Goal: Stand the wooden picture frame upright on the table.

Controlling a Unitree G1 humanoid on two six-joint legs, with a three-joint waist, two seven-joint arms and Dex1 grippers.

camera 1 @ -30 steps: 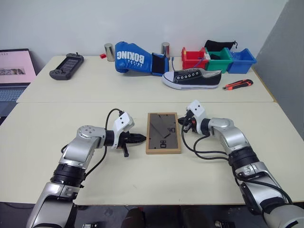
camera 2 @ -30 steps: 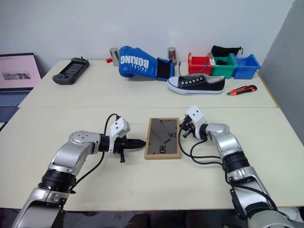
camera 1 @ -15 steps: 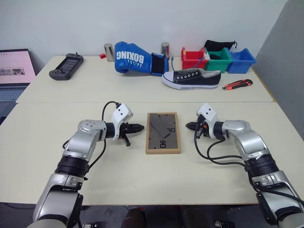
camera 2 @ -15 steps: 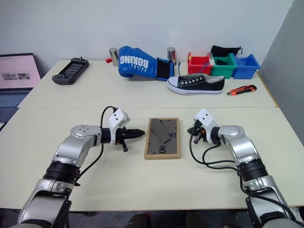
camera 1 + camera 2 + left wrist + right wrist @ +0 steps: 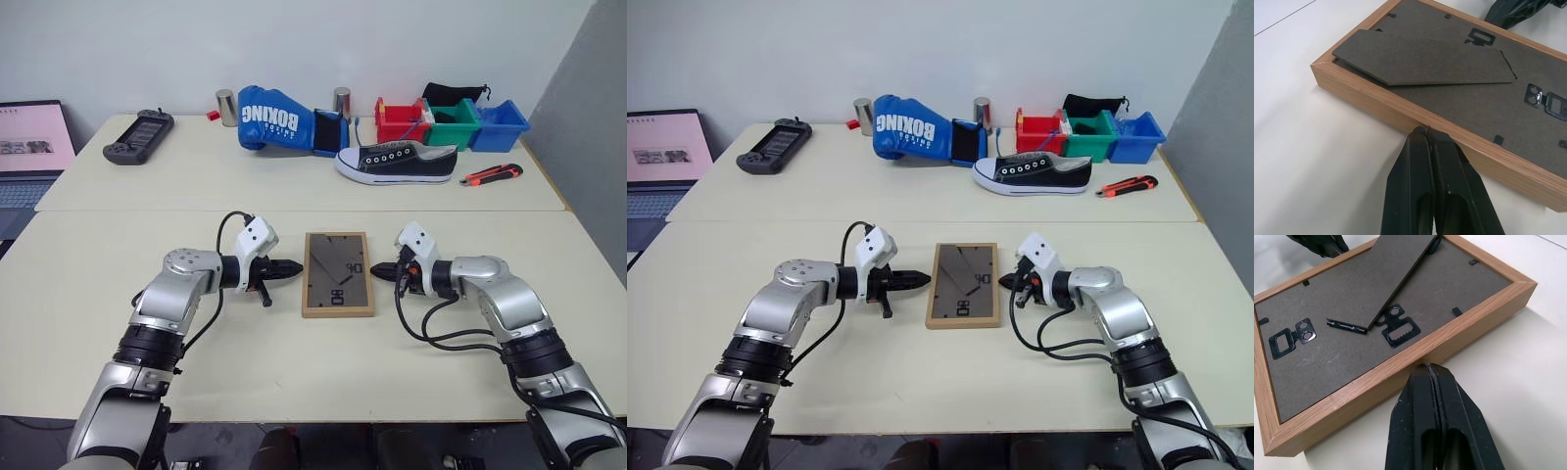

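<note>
On the far left I see a laptop (image 5: 29, 147) at the edge, then a black handheld game console (image 5: 137, 135) on the rear tabletop (image 5: 147, 186). My left gripper (image 5: 294, 266) sits low over the near tabletop with its fingers (image 5: 1435, 196) pressed together, holding nothing, tips at the left long edge of the wooden picture frame (image 5: 337, 273). The frame lies flat, face down, dark back up, its fold-out stand (image 5: 1420, 58) slightly raised. My right gripper (image 5: 384, 272) has its fingers (image 5: 1437, 426) pinched together too, empty, tips right at the frame's right long edge. Behind, from left to right: a blue boxing glove (image 5: 279, 119), a black sneaker (image 5: 397, 163), red, green and blue bins (image 5: 451, 123), and a utility knife (image 5: 490, 174).
</note>
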